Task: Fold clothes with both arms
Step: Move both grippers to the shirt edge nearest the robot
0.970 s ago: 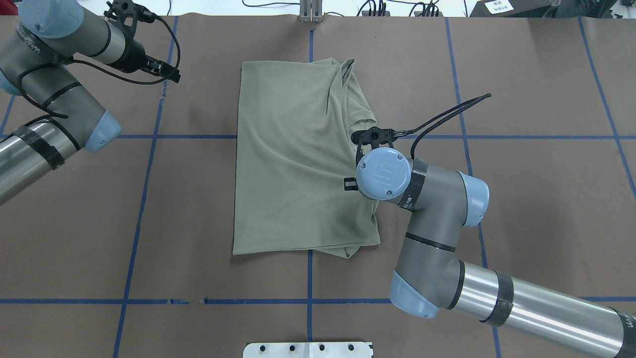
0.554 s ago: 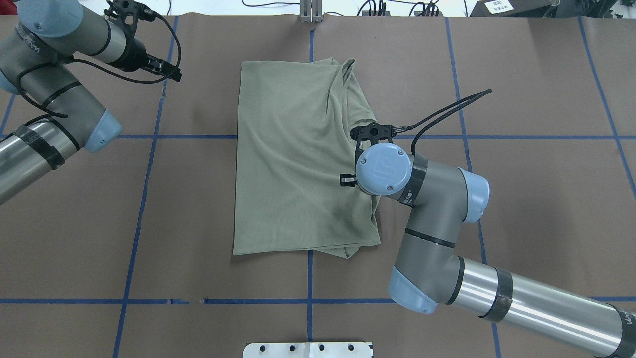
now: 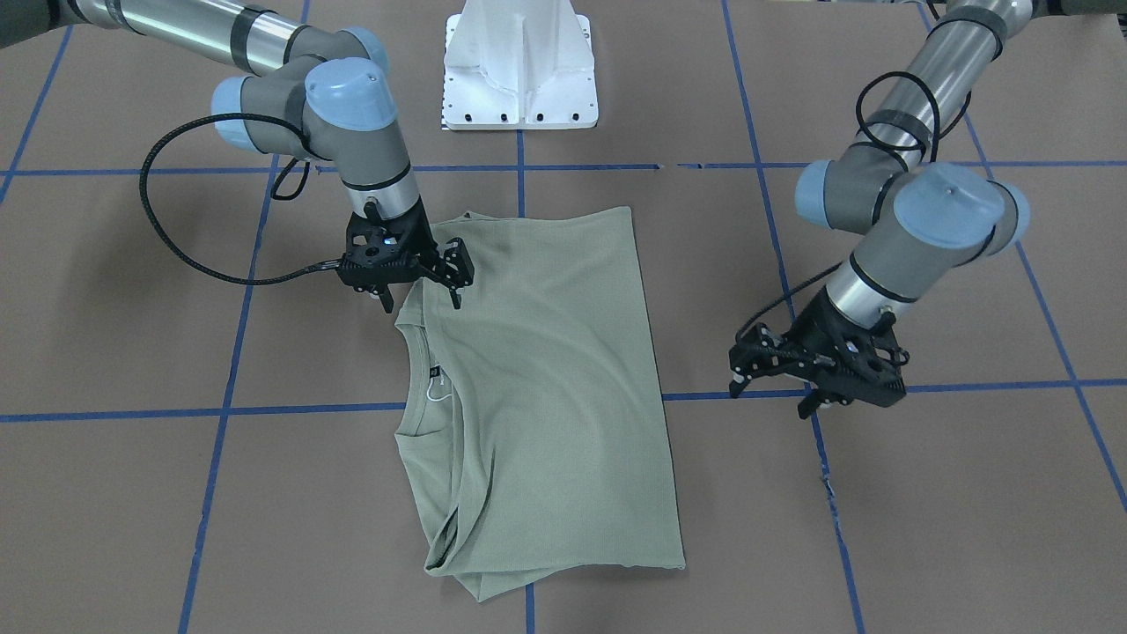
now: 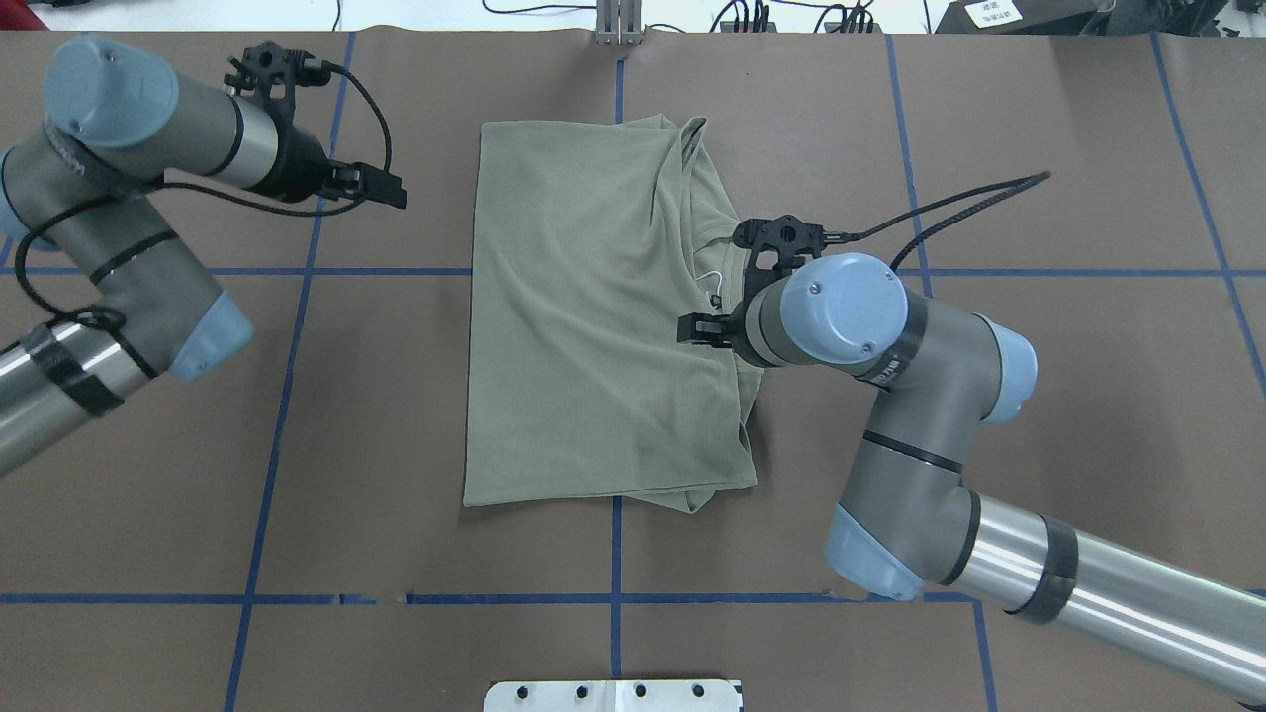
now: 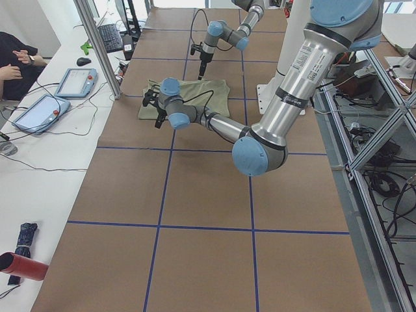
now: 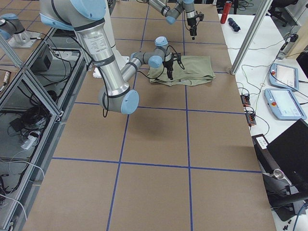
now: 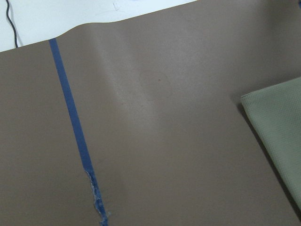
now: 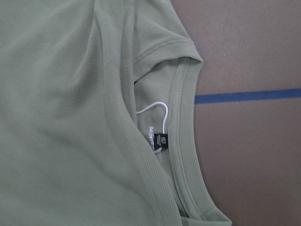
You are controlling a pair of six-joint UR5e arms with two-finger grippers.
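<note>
The sage-green short-sleeved shirt (image 4: 584, 326) lies folded into a tall rectangle at the centre of the overhead frame, flat on the brown-paper surface (image 4: 1088, 415). Its ribbed neckline (image 8: 186, 141) is on the right edge there, and the right wrist view shows the dark neck tag (image 8: 157, 139) and white loop (image 8: 160, 109). The right end effector (image 3: 421, 304) hangs over that collar-side edge with its fingers spread and empty; whether the tips touch the cloth I cannot tell. From overhead the right arm (image 4: 831, 311) covers part of the shirt's right edge. The left end effector (image 3: 770, 396), released and holding nothing, hovers over bare paper at the right of the front-facing frame, apart from the shirt, beside a blue tape line (image 3: 968, 386). A black cable (image 3: 144, 189) loops at upper left there, and the white pedestal (image 3: 519, 62) stands at top centre.
</note>
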